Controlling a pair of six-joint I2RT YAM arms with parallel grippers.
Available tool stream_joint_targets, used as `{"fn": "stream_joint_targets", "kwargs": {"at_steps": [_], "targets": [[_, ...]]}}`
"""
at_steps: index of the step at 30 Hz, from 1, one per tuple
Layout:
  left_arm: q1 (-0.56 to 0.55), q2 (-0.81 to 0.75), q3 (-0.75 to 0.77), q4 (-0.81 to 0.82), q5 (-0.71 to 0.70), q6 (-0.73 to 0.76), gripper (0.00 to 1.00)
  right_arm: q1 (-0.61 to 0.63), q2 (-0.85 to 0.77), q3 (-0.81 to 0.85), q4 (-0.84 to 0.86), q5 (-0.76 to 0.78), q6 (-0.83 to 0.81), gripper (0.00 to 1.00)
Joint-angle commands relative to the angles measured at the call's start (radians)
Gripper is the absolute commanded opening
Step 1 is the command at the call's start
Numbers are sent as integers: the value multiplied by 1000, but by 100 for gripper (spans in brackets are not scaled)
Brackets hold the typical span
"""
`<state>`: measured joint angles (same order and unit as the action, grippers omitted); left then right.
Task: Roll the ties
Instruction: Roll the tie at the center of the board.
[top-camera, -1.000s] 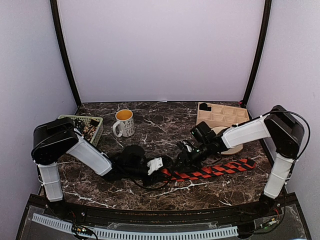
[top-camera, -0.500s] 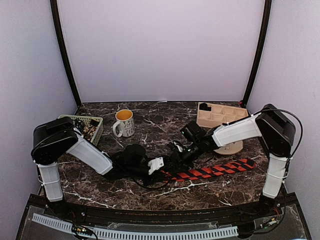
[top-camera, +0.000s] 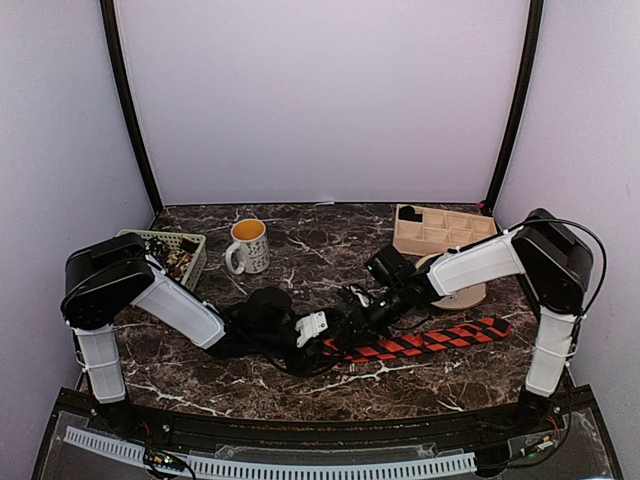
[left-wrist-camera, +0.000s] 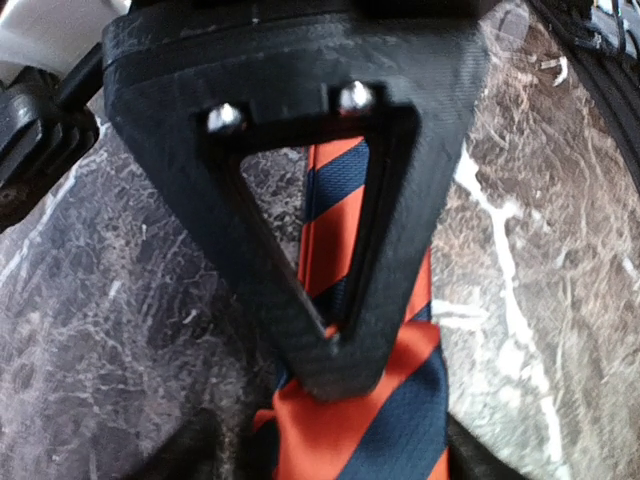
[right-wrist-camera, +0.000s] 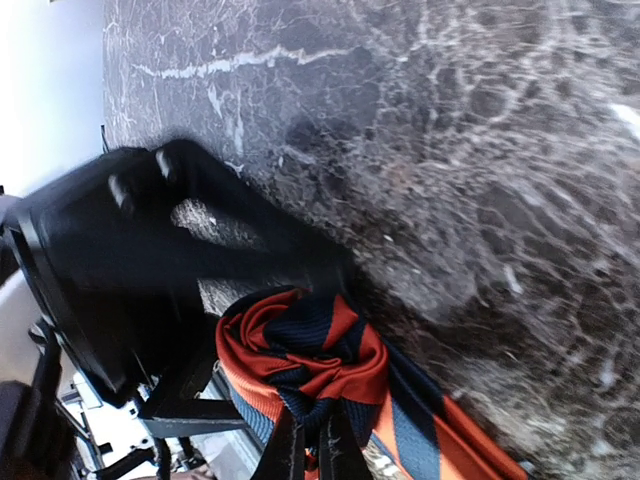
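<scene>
A red-and-black striped tie (top-camera: 430, 340) lies flat along the front right of the marble table, its left end curled into a small roll (right-wrist-camera: 310, 350). My right gripper (right-wrist-camera: 312, 452) is shut on that roll, pinching the fabric between its narrow fingertips. In the top view it (top-camera: 350, 318) meets my left gripper (top-camera: 318, 328) at the tie's left end. In the left wrist view my left gripper (left-wrist-camera: 335, 455) stands open, with the tie (left-wrist-camera: 360, 420) between its spread fingers. The right gripper's black triangular finger (left-wrist-camera: 380, 250) presses down on the tie just ahead.
A white mug (top-camera: 247, 245) with an orange inside stands at the back left, next to a green basket (top-camera: 165, 250) of small items. A wooden compartment tray (top-camera: 445, 228) and a round wooden disc (top-camera: 462, 292) sit at the back right. Black cables trail by the left gripper.
The right gripper has shifted slightly left and closed onto the tie's rolled end. The left gripper's jaws have spread apart, letting go of the tie.
</scene>
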<state>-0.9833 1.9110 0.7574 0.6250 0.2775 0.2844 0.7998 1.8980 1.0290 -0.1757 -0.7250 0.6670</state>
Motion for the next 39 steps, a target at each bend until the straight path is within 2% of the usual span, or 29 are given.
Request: {"fn": "stream_joint_targets", "kwargs": {"at_steps": [1, 5, 11, 19, 23, 29, 31, 34, 37, 39], "targets": [[8, -58, -31, -17, -23, -46, 86, -19, -6, -90, -67, 109, -58, 0], [-8, -61, -41, 41, 2, -89, 92, -45, -25, -155, -49, 148, -85, 0], [-36, 4, 0, 94, 28, -137, 92, -78, -39, -222, -32, 201, -100, 0], [-37, 131, 94, 181, 68, -205, 83, -85, -38, -220, -27, 223, -98, 0], [-37, 183, 131, 182, 75, -222, 69, -85, -46, -224, -14, 218, -90, 0], [-37, 143, 78, 108, 33, -143, 36, -85, -66, -197, -25, 188, -82, 0], [-38, 110, 45, 62, 0, -103, 32, -85, -91, -175, -59, 184, -85, 8], [-38, 72, 16, 0, -36, -58, 30, -86, -150, -157, -77, 140, -62, 25], [-40, 55, 8, -46, -60, -41, 30, -84, -200, -174, -17, 39, 4, 39], [-42, 52, 8, -60, -74, -40, 30, -72, -218, -179, 35, -9, 53, 43]]}}
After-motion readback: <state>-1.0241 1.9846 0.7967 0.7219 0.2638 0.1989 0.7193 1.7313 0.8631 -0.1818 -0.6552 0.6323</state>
